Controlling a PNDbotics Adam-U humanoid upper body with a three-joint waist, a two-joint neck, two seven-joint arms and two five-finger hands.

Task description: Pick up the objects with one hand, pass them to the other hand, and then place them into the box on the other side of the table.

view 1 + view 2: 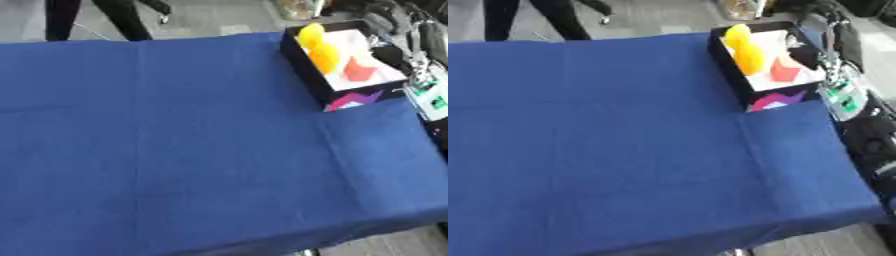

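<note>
1: 2 yellow objects (744, 49) and 1 red object (783, 71) are in the box (730, 64). The box is touching or just beside the right hand (805, 50), on its inner side. Agree?

2: Yes. The right arm (842, 95) runs down the outer side of the box, green board (435, 101) on it. The dark end of it at the box wall I read as the hand, not sure.

1: Hand state?

2: Cannot tell. How far open it is does not show, and I see nothing in it or against it except maybe the box wall. Left hand shows in 0 views.

1: Anything left to pick?

2: Blue cloth (175, 150) on the table (385, 227) shows no loose object on the side away from the hand. My guess is the task is at or near its last drop.

1: Step in hand, then?

2: Judging only: a release into the box, or pulling out after 1. To do it well, keep the hand over the white floor of the box, not over the wall, let go low so nothing bounces out, and lift straight up before swinging the arm outward. The box sits at the table's far corner by the arm, so a sideways drag could nudge it off the edge.

1: Risk?

2: Clipping the yellow objects, which stand tall on the side of the box away from the hand.
</note>
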